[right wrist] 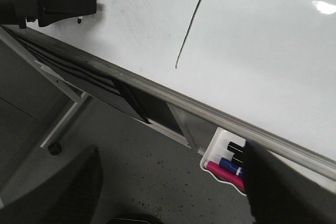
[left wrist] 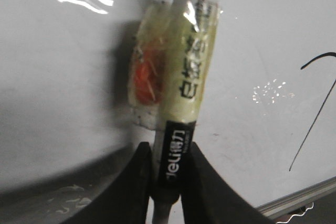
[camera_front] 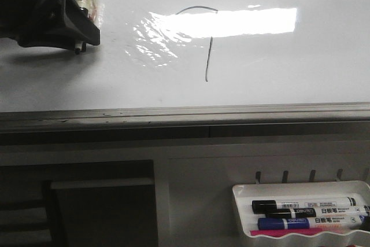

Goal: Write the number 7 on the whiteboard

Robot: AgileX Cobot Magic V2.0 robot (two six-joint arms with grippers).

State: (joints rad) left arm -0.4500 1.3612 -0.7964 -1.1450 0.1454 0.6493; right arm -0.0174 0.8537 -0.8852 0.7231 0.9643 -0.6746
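Whiteboard (camera_front: 300, 67): glossy white, filled the upper half of the front view; bright rectangular glare (camera_front: 231, 22) across the top centre, rippled reflections at its left end. Grey metal bottom edge (camera_front: 185, 114) ran the full width of the frame.

Number 7 (camera_front: 208, 44): thin black line, upper centre of the board; short curved top stroke, long near-vertical stem crossing the glare. Also seen at the right edge of the left wrist view (left wrist: 315, 114) and top centre of the right wrist view (right wrist: 186, 24).

Left gripper (camera_front: 78, 41): upper left of the front view, well apart from the 7. Jaws pinched on a marker (left wrist: 184, 103); tip just at the board surface, contact not certain. Barrel white, wrapped in yellowish tape with an orange patch (left wrist: 144, 80); black band lettered "deli", Chinese characters above, partly legible.

Right gripper (right wrist: 157, 192): dark fingers (right wrist: 278, 187) at the lower corners of its own view, spread wide, holding nothing.

Marker tray (camera_front: 240, 212): small, white, lower right of the front view, hung below the board. Held two black markers (camera_front: 300, 205), a blue marker (camera_front: 306, 222), a pink item (camera_front: 289, 232); labels too small to read.

Room: speckled grey floor (right wrist: 131, 145), grey stand frame beneath the board.
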